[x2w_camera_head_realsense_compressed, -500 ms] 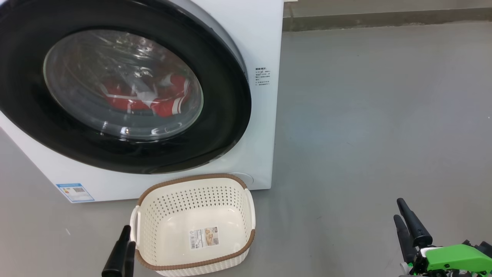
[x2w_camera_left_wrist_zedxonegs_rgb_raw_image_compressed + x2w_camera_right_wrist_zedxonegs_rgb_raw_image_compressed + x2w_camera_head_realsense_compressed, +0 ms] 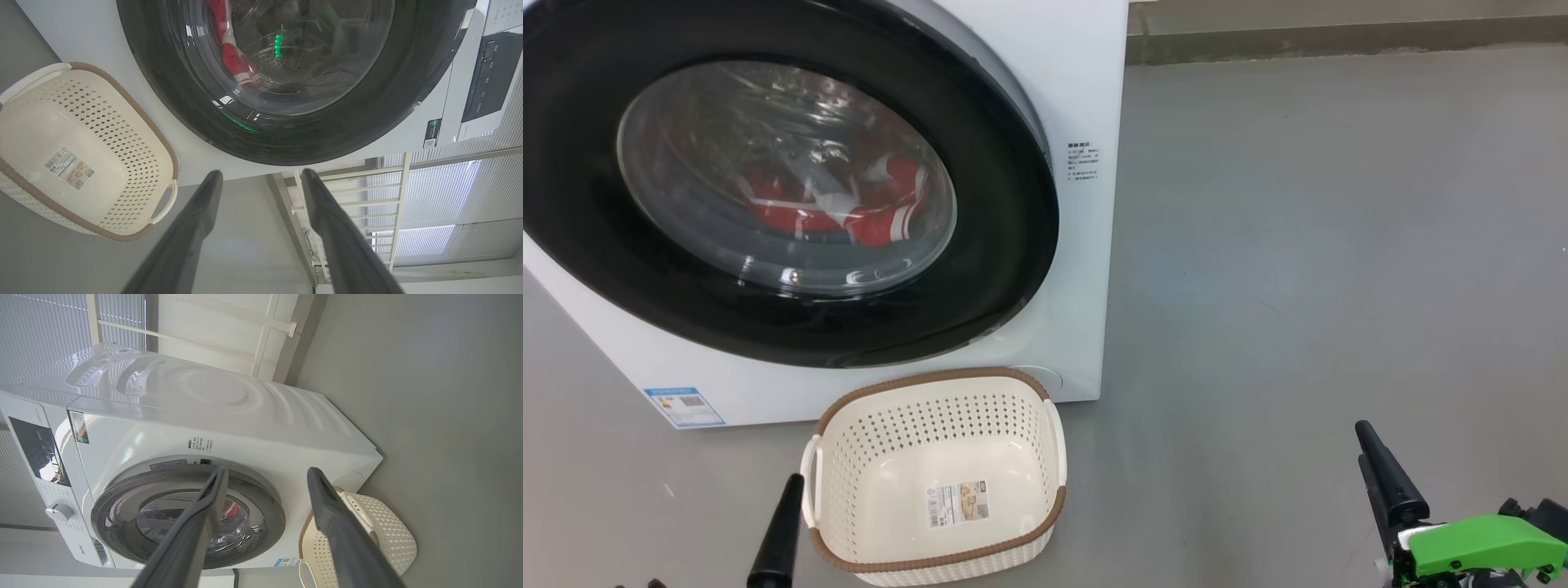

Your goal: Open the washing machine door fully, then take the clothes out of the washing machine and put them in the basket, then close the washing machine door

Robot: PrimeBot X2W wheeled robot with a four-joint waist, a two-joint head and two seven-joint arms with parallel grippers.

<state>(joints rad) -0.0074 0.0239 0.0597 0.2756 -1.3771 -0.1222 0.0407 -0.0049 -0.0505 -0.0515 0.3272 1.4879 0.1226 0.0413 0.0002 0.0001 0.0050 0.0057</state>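
The washing machine [image 2: 1086, 73] is white, and the washing machine door [image 2: 1005, 245], with its black rim and glass window, stands slightly ajar from the machine's front. Through the glass the red and white clothes [image 2: 849, 208] rest in the drum, also seen as clothes [image 2: 231, 53]. The basket [image 2: 935, 384] stands empty on the floor just before the machine. My left gripper [image 2: 791, 490] hangs beside the basket's left handle, open and empty [image 2: 261, 174]. My right gripper [image 2: 1368, 445] is low at the right, far from the machine, open and empty [image 2: 267, 471].
Grey floor [image 2: 1298, 245] spreads out to the right of the machine. A wall base [image 2: 1339, 41] runs along the back. The machine's control panel [image 2: 36, 449] and knob [image 2: 59, 512] sit at its top, with window blinds [image 2: 449, 204] beyond.
My right gripper has shifted slightly left in the head view. The left gripper has turned so that one finger shows. Door, clothes and basket are unchanged.
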